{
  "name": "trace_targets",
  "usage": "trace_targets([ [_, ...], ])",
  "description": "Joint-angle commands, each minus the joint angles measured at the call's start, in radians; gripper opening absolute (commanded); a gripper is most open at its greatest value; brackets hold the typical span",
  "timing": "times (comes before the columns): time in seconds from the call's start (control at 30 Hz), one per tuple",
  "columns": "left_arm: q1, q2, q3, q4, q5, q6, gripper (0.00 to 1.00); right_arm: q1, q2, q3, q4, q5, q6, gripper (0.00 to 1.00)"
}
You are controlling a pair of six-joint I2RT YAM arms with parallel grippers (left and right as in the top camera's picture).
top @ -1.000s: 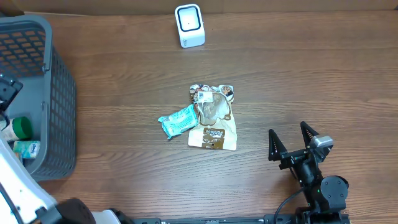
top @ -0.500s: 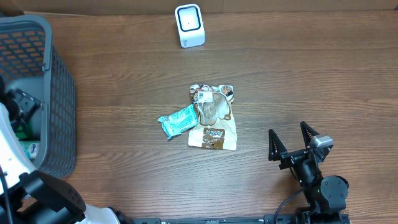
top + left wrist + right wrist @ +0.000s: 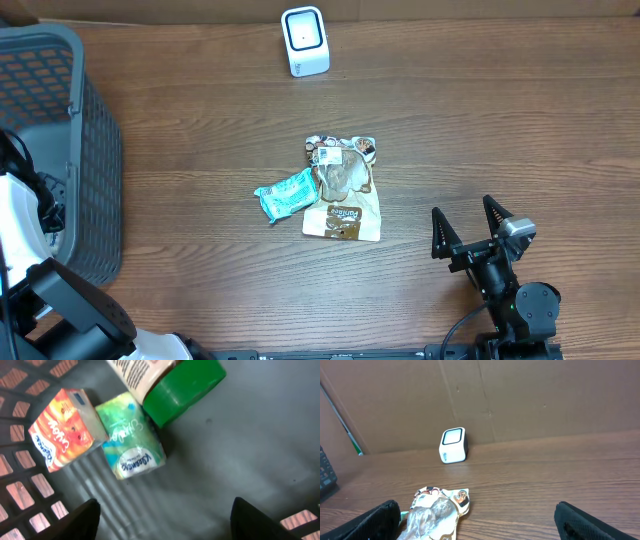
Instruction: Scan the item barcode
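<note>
The left wrist view sees into the basket (image 3: pixel 250 435). An orange pack (image 3: pixel 62 427) and a green pack (image 3: pixel 132 442) lie side by side and touching, and a bottle (image 3: pixel 182 387) with a green cap lies just beyond them. From overhead the left arm (image 3: pixel 22 225) covers all three, and the basket's mesh walls and part of its floor show at the table's (image 3: pixel 200 110) left edge. The left jaws stand apart above the packs with nothing between the fingers (image 3: pixel 85 520).

The right wrist view shows the scanner (image 3: pixel 453 445) from the side, standing against a cardboard backdrop at the far edge. Overhead gives its place near the middle of that edge (image 3: pixel 303 40).

The orange pack sits hard against the mesh wall, while bare grey floor opens to the right of the green pack. On the table, bare wood lies between the scanner and a brown pouch (image 3: pixel 343 190) and between the pouch and the right arm (image 3: pixel 510 290). The right jaws are spread wide and hold nothing — they are well apart from the pouch.

The green pack's long axis runs from upper left to lower right in the wrist view, with its oval label end nearest the jaws. The pouch lies flat with its long axis running far to near. A teal packet (image 3: pixel 288 193) lies tilted against the pouch's left side.
</note>
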Motion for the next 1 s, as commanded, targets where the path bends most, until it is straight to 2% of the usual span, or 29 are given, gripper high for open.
trace_targets([
  [0.0,0.003,0.034,-0.01,0.018,-0.029,0.018,0.63,0.004,-0.011,-0.01,0.005,0.01,-0.003,1.0],
  [0.07,0.004,0.056,-0.01,0.019,-0.043,0.018,0.6,0.004,-0.011,-0.01,0.006,0.01,-0.003,1.0],
  [0.43,0.044,0.192,-0.01,0.038,-0.072,0.018,0.59,0.004,-0.011,-0.01,0.005,0.01,-0.003,1.0],
  [0.8,0.055,0.2,-0.02,0.085,-0.07,0.018,0.57,0.004,-0.011,-0.01,0.005,0.01,-0.003,1.0],
  [0.93,0.055,0.2,-0.047,0.12,-0.071,0.018,0.51,0.004,-0.011,-0.01,0.005,0.01,-0.003,1.0],
  [0.97,0.055,0.2,-0.053,0.126,-0.071,0.018,0.46,0.004,-0.011,-0.01,0.005,0.01,-0.003,1.0],
])
